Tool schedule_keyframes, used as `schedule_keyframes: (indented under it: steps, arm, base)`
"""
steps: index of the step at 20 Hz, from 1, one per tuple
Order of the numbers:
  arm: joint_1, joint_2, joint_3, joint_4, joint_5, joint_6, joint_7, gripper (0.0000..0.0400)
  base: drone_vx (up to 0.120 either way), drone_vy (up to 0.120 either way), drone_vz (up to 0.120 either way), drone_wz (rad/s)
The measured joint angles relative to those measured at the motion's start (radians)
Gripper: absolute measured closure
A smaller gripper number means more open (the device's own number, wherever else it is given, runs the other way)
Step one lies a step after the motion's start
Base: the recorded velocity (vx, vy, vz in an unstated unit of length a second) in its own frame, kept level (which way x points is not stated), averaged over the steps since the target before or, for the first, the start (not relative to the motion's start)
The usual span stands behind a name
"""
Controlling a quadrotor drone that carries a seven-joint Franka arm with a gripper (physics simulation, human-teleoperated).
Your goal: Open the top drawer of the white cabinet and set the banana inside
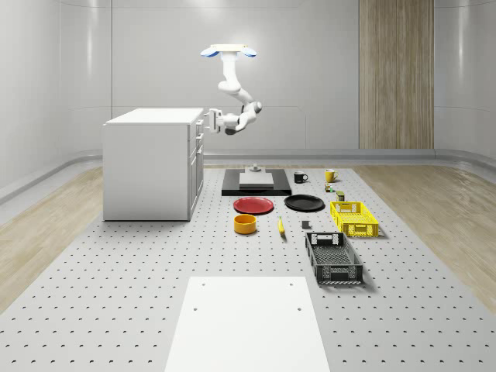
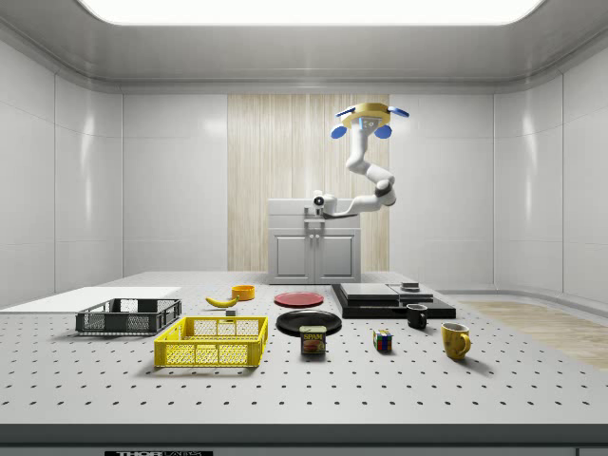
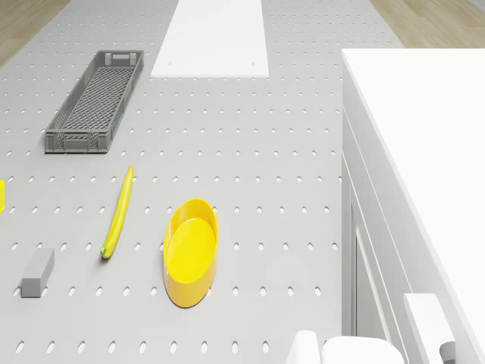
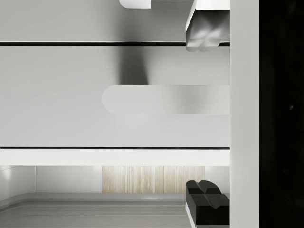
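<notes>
Banana (image 1: 281, 226) lies flat on the tabletop (image 1: 116, 310), just beside the yellow bowl (image 1: 245, 224), between that bowl and the dark grey crate (image 1: 333, 258); you've got it well apart from the white cabinet (image 1: 147, 167). In the drone view it's the long yellow strip next to the bowl, w/ a small grey block nearby. Cabinet stands toward the tabletop's far edge, at the whole-scene view's left. Top drawer (image 1: 197, 129) looks closed, front flush w/ the cabinet face. Drone (image 1: 229, 52) hovers in the air beside the cabinet, on its drawer side, above the black platform (image 1: 256, 184). Arm hangs down and bends toward the drawer front. Tool (image 1: 208, 120) sits right at the top drawer, at handle height; in the wrist view its fingers (image 4: 204, 35) are spread wide, one either side of the drawer handle (image 4: 166, 99), holding nothing.
</notes>
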Motion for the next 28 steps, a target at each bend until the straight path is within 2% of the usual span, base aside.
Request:
schedule_keyframes:
  steps: [16, 18, 20, 21, 22, 24, 26, 28]
  arm:
    - [0.003, 0.081, 0.096, 0.054, 0.109, 0.026, -0.014, 0.0000]
    - [-0.001, 0.089, 0.104, 0.056, 0.120, 0.026, -0.018, 0.0116]
    - [-0.006, 0.095, 0.111, 0.058, 0.129, 0.024, -0.022, 0.0186]
    - [-0.008, 0.097, 0.114, 0.059, 0.129, 0.022, -0.022, 0.0195]
    - [-0.008, 0.087, 0.122, 0.068, 0.093, 0.027, 0.054, 0.0141]
    - [0.006, 0.103, 0.103, 0.053, 0.127, 0.034, -0.086, 0.0190]
    - [-0.004, 0.107, 0.111, 0.056, 0.138, 0.025, -0.074, 0.0231]
    - [-0.016, 0.106, 0.116, 0.057, 0.132, 0.016, -0.043, 0.0230]
  base:
    - [0.000, 0.000, 0.000, 0.000]
    - [0.000, 0.000, 0.000, 0.000]
    - [0.000, 0.000, 0.000, 0.000]
    - [0.000, 0.000, 0.000, 0.000]
    - [0.000, 0.000, 0.000, 0.000]
    - [0.000, 0.000, 0.000, 0.000]
    - [0.000, 0.000, 0.000, 0.000]
    - [0.000, 0.000, 0.000, 0.000]
